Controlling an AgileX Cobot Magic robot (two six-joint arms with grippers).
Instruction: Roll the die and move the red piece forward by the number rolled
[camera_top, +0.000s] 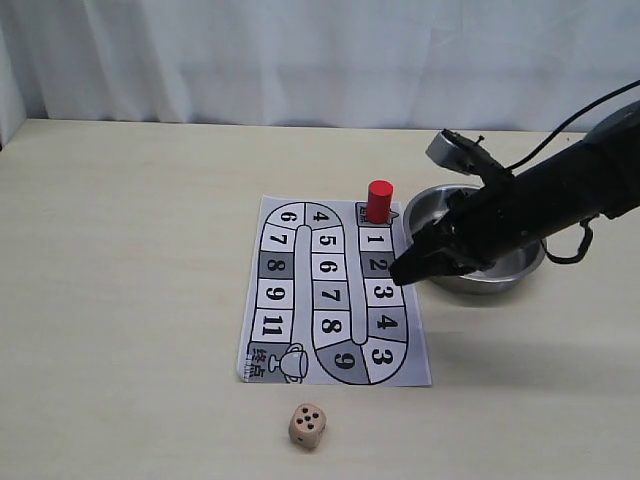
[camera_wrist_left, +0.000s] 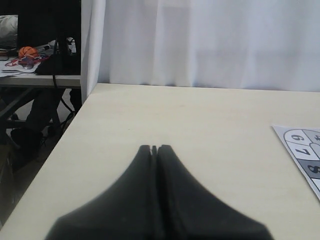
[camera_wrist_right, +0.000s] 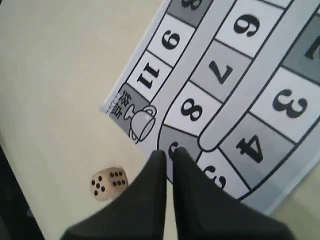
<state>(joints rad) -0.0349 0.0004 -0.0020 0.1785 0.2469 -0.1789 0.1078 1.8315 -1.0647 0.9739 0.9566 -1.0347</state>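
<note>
Dark fingers (camera_wrist_right: 150, 175) of my right end effector (camera_wrist_right: 167, 152) fill the wrist view, pressed together with nothing between them. It hangs low over the game board (camera_top: 275, 265), tips above the numbered track. I judge it is empty because the roll looks finished: the die (camera_wrist_right: 108, 183) sits at rest on the bare table (camera_top: 120, 300), off the board, ahead of my fingertips and past the corner with the trophy mark. Its upper face seems to show five pips, though I cannot be sure. The red piece (camera_top: 378, 201) stands upright on the start square above the 1. It is near my fingertips but off to their side and untouched, so moving it comes next. A metal bowl (camera_top: 520, 265) sits under my arm, behind the end effector. My left end effector (camera_wrist_left: 154, 147) is also closed on nothing, over the table well away.
</note>
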